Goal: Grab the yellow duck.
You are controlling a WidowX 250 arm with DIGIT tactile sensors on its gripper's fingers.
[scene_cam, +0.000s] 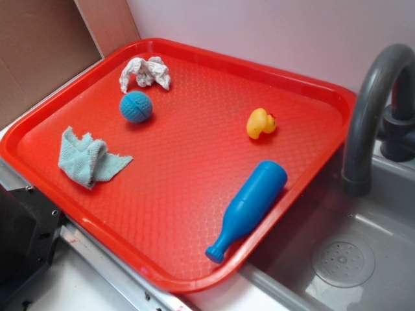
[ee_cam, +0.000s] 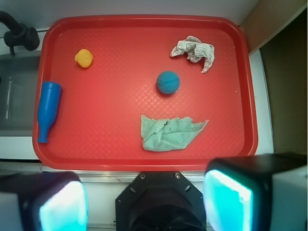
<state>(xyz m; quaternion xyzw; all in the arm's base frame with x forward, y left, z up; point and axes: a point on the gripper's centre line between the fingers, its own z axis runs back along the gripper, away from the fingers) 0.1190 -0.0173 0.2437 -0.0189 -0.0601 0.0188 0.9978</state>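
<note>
Red tray [scene_cam: 194, 259]: textured plastic with a raised rim, filling most of the exterior view; one corner overhangs the grey sink [scene_cam: 363, 259] at lower right of that view.

Yellow duck [scene_cam: 260, 122]: small, glossy, reddish beak; sits upright on the tray right of centre in the exterior view, in the upper left of the wrist view [ee_cam: 83, 57]. Nothing touches it.

Blue bottle [scene_cam: 248, 208]: toy, lying on its side along the tray's edge beside the sink, neck toward the bottom of the frame; near the duck but apart from it.

Blue ball [scene_cam: 136, 106]: textured, upper left of the exterior view, well apart from the duck.

White crumpled cloth [scene_cam: 145, 71]: just above the ball, near the tray's far corner.

Light green cloth [scene_cam: 87, 159]: rumpled, at the left of the tray, below the ball.

Grey faucet [scene_cam: 373, 110]: arched, at the right edge of the exterior view.

Gripper [ee_cam: 144, 199]: seen only in the wrist view, at the bottom edge, off the tray's near rim. The fingers [ee_cam: 226, 197], with glowing teal pads, stand wide apart and hold nothing, well away from the duck.
</note>
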